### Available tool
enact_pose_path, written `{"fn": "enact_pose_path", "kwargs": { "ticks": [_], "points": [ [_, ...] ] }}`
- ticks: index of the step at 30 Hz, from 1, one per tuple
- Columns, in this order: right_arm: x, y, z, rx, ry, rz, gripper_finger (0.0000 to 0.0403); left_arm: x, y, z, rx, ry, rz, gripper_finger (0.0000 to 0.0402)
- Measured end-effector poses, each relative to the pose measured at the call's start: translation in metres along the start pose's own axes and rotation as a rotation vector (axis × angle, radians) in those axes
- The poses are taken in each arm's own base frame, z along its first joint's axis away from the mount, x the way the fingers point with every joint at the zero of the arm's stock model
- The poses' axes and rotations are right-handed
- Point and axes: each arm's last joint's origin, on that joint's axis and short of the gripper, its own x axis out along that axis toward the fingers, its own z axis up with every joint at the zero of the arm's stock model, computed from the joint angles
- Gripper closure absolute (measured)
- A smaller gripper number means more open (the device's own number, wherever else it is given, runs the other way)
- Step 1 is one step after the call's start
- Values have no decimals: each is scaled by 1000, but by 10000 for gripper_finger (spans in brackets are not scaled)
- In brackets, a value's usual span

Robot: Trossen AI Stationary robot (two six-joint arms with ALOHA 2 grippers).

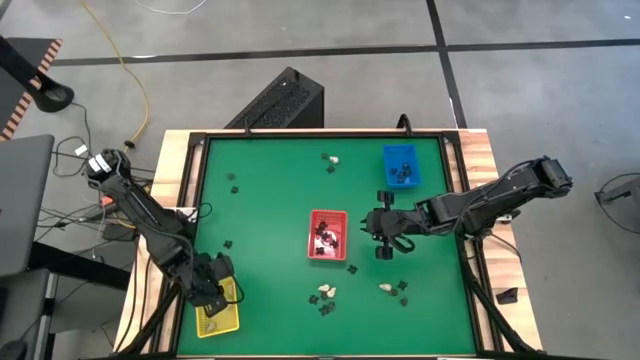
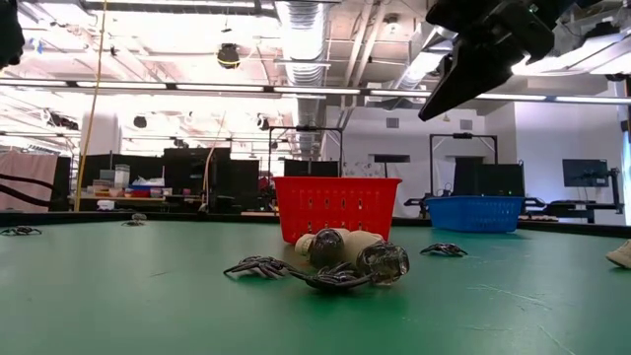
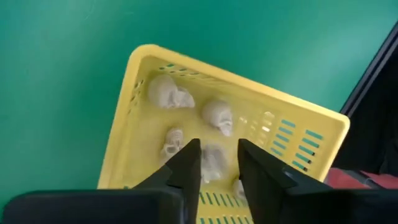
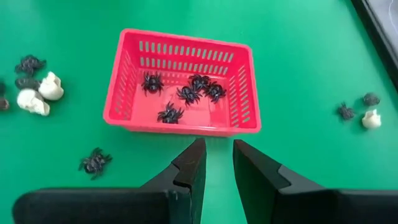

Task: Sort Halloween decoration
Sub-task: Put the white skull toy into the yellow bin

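The Halloween decoration is many tiny pieces. Several cream skulls [image 3: 168,93] lie in the yellow tray [image 3: 134,74] at the table's near left corner. Several black spiders [image 4: 186,93] lie in the red tray [image 4: 245,74] at mid-table. Loose skulls and spiders [image 1: 325,293] lie on the green mat near the front edge, and more lie at the far side [image 1: 330,160]. My left gripper [image 3: 219,149] hangs open over the yellow tray, a skull [image 3: 214,163] lying in the tray below the gap. My right gripper [image 4: 217,149] stands open and empty just right of the red tray, above the mat.
A blue tray [image 1: 400,165] holding dark pieces stands at the far right. A skull with spiders [image 2: 340,261] lies close to the low camera. Two skulls [image 4: 40,93] and a spider [image 4: 94,162] lie on the mat beside the red tray. A raised black frame [image 1: 300,134] borders the mat.
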Motion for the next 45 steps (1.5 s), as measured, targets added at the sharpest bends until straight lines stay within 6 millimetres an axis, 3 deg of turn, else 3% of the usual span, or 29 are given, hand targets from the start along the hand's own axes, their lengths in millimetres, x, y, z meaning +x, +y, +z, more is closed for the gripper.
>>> {"fn": "enact_pose_path", "kwargs": {
  "ticks": [5, 9, 13, 19, 25, 29, 34, 45],
  "points": [
    [-1, 5, -4, 87, 50, 122, 291, 0, -3, 5, 59, -13, -42, 267],
    [-7, 21, -7, 130, 81, 215, 291, -1, -10, 15, 165, -69, -112, 252],
    [-16, 45, -12, 172, 97, 281, 291, -5, -21, 29, 382, -314, -164, 253],
    [-16, 82, -33, 280, 217, 314, 291, 2, -39, 52, 777, -727, -10, 260],
    [-8, 106, -54, 404, 360, 261, 291, 25, -52, 101, 1062, -957, 61, 261],
    [-3, 109, -61, 461, 419, 220, 291, 36, -48, 136, 1176, -999, -48, 261],
    [2, 112, -64, 459, 448, 214, 268, 42, -30, 164, 1137, -926, -162, 261],
    [16, 123, -74, 417, 497, 231, 162, 43, -22, 170, 1121, -867, -192, 261]
  ]
}}
